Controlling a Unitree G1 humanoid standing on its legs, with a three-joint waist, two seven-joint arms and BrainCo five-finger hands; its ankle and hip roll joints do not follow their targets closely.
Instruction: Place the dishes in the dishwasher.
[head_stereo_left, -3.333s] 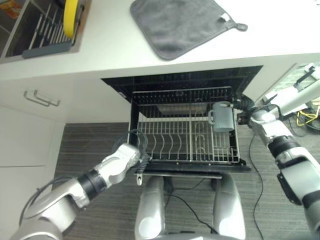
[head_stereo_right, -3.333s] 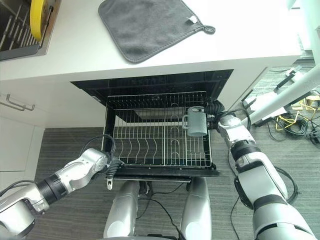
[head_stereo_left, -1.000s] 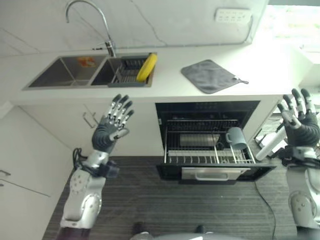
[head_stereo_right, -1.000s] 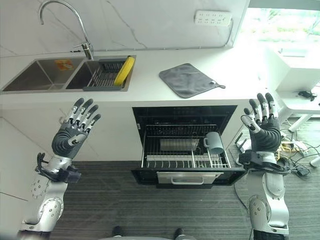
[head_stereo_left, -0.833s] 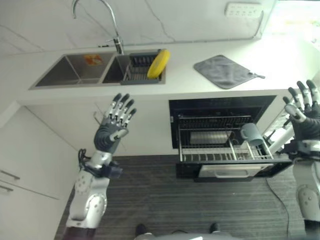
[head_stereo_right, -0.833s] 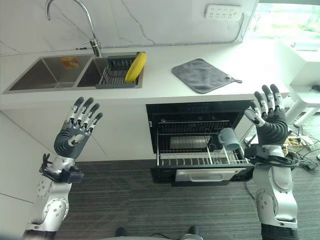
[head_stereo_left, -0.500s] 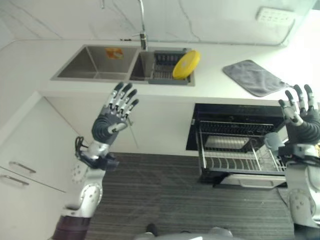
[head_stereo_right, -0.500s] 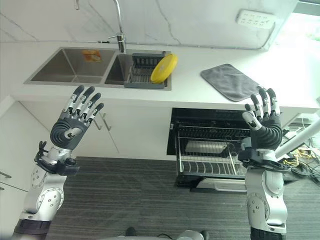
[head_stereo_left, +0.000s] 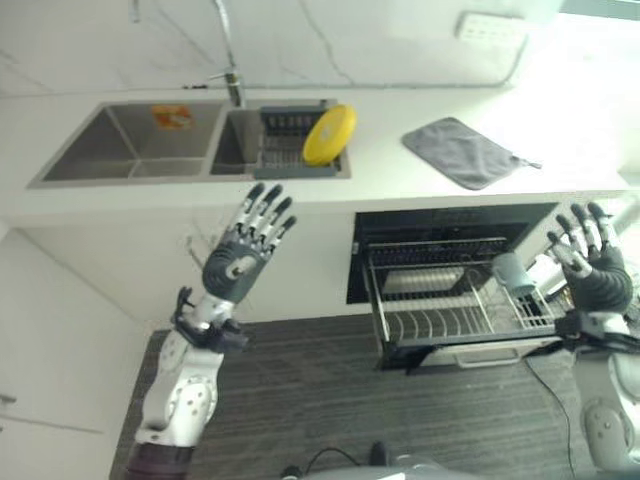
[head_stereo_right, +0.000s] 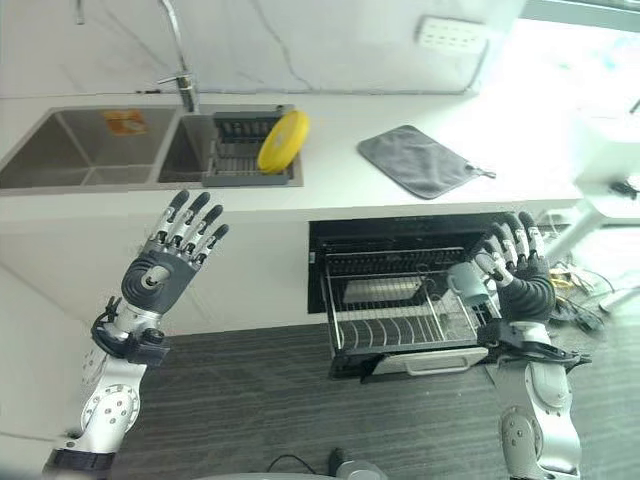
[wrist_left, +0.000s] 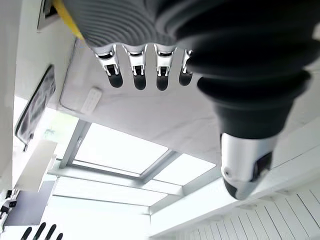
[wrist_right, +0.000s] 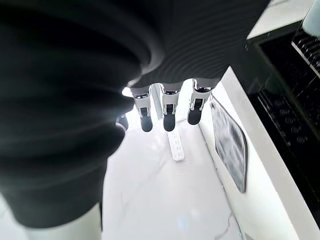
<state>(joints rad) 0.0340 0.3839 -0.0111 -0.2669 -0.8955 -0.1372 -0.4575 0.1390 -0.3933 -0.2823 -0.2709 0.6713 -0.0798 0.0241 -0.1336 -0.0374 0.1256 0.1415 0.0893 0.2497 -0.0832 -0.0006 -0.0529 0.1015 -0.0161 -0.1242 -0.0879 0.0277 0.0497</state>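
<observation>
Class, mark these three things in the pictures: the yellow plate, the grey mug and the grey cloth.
yellow plate (head_stereo_left: 329, 134), left eye view, middle of its face.
grey mug (head_stereo_left: 512, 273), left eye view, its side wall.
grey cloth (head_stereo_right: 414, 160), right eye view, centre of the fabric.

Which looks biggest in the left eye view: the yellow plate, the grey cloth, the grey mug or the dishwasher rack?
1. Dishwasher rack, clearly the biggest.
2. Grey cloth.
3. Yellow plate, though it stands tilted, so it may look smaller than it is.
4. Grey mug, the smallest.
</observation>
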